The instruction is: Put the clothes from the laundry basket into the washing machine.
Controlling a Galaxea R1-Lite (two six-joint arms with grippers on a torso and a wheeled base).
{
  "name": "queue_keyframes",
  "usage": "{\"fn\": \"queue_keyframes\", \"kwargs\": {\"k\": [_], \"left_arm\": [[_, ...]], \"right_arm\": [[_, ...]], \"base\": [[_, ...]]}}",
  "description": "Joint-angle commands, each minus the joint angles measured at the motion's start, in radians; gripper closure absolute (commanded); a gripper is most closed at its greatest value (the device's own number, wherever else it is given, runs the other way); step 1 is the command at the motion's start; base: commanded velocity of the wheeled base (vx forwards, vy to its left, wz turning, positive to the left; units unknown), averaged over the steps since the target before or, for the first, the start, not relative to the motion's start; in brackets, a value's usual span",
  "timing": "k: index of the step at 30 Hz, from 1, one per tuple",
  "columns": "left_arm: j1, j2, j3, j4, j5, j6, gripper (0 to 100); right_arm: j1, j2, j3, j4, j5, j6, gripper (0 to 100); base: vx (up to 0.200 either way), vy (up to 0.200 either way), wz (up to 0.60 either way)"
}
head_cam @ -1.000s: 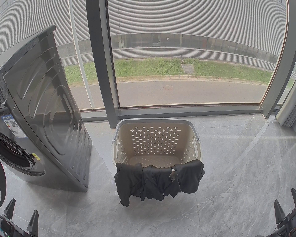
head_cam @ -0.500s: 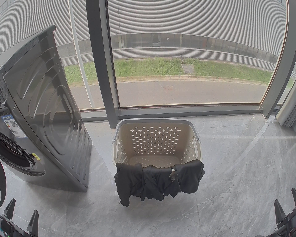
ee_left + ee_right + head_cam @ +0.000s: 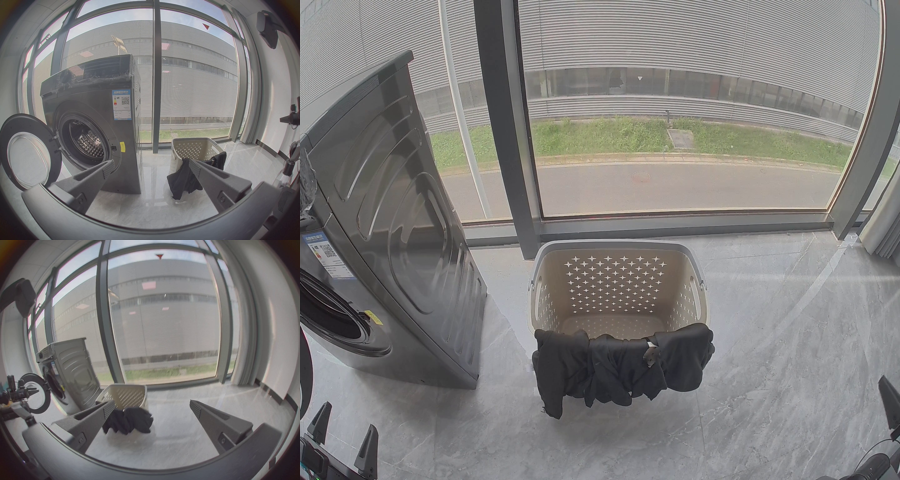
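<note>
Left hand (image 3: 150, 162) and right hand (image 3: 151, 403) gape empty; clothes (image 3: 622, 369) drape the laundry basket (image 3: 615, 281) (beside the washing machine (image 3: 394, 219)).

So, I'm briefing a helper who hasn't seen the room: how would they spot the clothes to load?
Start at the big window; on the floor before it, right of the washer, stands a cream basket. The clothes hang over its near rim, spilling outside. They are the one black bundle, dark against the pale plastic.
</note>
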Motion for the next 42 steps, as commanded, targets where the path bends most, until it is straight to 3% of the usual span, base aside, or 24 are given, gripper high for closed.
{"fn": "queue_keyframes", "kwargs": {"k": [1,6,9,13,24,26,34,42], "left_arm": [[0.0,-0.015,0.016,0.0,0.001,-0.001,0],[0.0,-0.015,0.016,0.0,-0.001,-0.001,0],[0.0,-0.015,0.016,0.0,-0.001,-0.001,0],[0.0,-0.015,0.016,0.0,-0.001,-0.001,0],[0.0,-0.015,0.016,0.0,-0.001,-0.002,0],[0.0,-0.015,0.016,0.0,-0.001,-0.004,0],[0.0,-0.015,0.016,0.0,-0.001,-0.001,0],[0.0,-0.015,0.016,0.0,-0.001,-0.004,0]], "right_arm": [[0.189,0.426,0.032,-0.006,0.022,0.069,0],[0.192,0.524,0.106,-0.13,0.022,0.066,0],[0.186,0.565,0.11,-0.165,0.022,0.075,0],[0.186,0.605,0.098,-0.191,0.027,0.126,0],[0.183,0.85,0.086,-0.365,0.027,0.131,0],[0.181,0.938,0.084,-0.445,0.022,0.129,0],[0.177,1.076,0.048,-0.468,0.032,0.128,0],[0.184,1.228,-0.014,-0.469,0.081,0.131,0]], "base": [[0.0,0.0,0.0],[0.0,0.0,0.0],[0.0,0.0,0.0],[0.0,0.0,0.0],[0.0,0.0,0.0],[0.0,0.0,0.0],[0.0,0.0,0.0],[0.0,0.0,0.0]]}}
